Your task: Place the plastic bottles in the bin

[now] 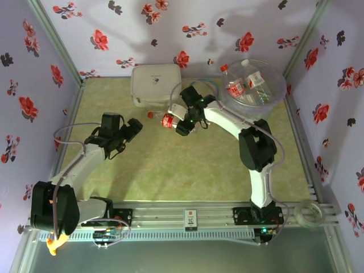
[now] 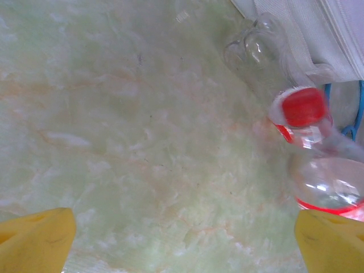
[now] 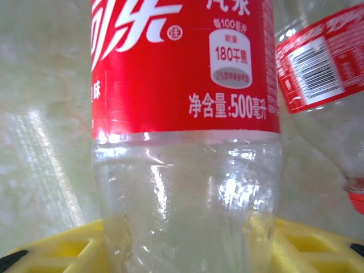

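Flowered walls stand around my green table [image 1: 170,165]. A few plastic bottles [image 1: 245,85] lie in the bin [image 1: 283,84]. My right tool [image 1: 183,122] has a red-label bottle [image 1: 166,120] between its fingers, near the white case [image 1: 154,82]. I cannot tell if it squeezes. Another bottle [image 2: 256,51] lies just beside. My left tool [image 1: 132,129] hangs wide apart, holding nothing.

Colours and patterns noted.
Bottle [image 3: 185,68]: clear, red label, white lettering. Table [image 1: 170,165]: pale green marbling. Walls [image 1: 102,40]: lilac, red-and-black flowers.

Clear plastic bottle [image 3: 187,199] is glossy, its red label [image 3: 182,74] shiny, the marbled table [image 2: 114,142] smooth.
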